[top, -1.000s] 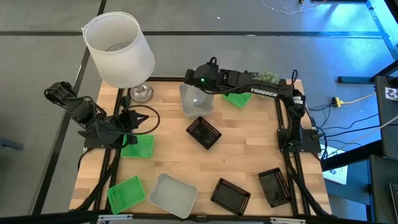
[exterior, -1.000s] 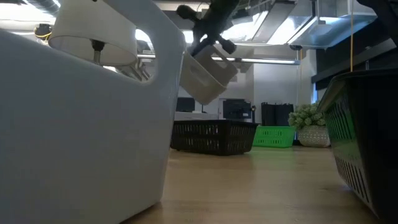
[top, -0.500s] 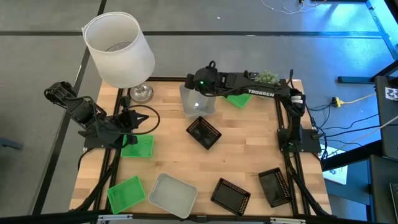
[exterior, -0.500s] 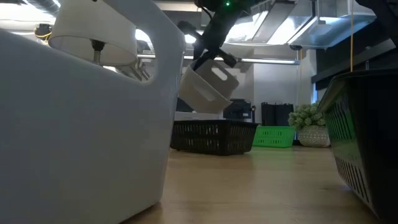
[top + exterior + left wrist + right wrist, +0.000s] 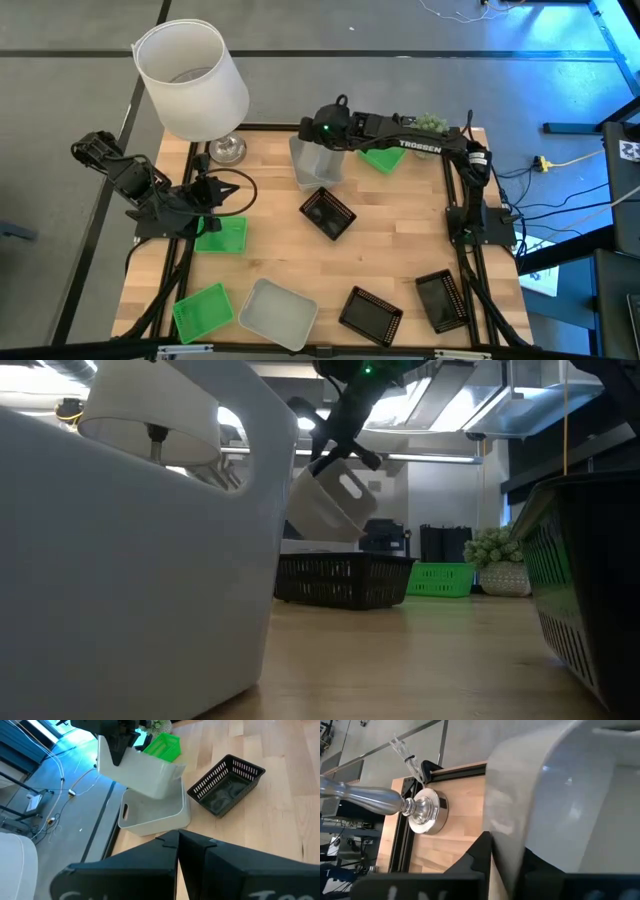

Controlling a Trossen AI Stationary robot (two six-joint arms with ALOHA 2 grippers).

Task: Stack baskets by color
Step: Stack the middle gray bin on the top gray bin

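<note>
My right gripper [image 5: 322, 135] is at the table's far middle, shut on a grey-white basket [image 5: 142, 767] that it holds tilted in the air. Straight below, a second grey-white basket [image 5: 155, 815] sits on its base on the table. A black basket [image 5: 327, 213] lies just nearer, and a green basket [image 5: 383, 158] lies under my right arm. At the left edge my left gripper [image 5: 177, 837] waits shut and empty above another green basket [image 5: 222, 235]. My right gripper pinches one end wall [image 5: 512, 845] of the grey-white basket between its two fingers, one inside and one outside. It comes slanting down from the far right. The basket hangs tilted, its low end [image 5: 167, 785] over the basket below; whether they touch I cannot tell.
A lamp with a white shade [image 5: 190, 78] stands on its base [image 5: 227, 150] at the far left corner, and a small plant [image 5: 430, 122] at the far right. Along the near edge lie a green basket [image 5: 202, 310], a grey-white one [image 5: 278, 312] and two black ones [image 5: 370, 312] [image 5: 441, 298].
My right gripper has sunk a little with the grey-white basket toward the basket beneath it. The held basket stays tilted and now hangs lower.
</note>
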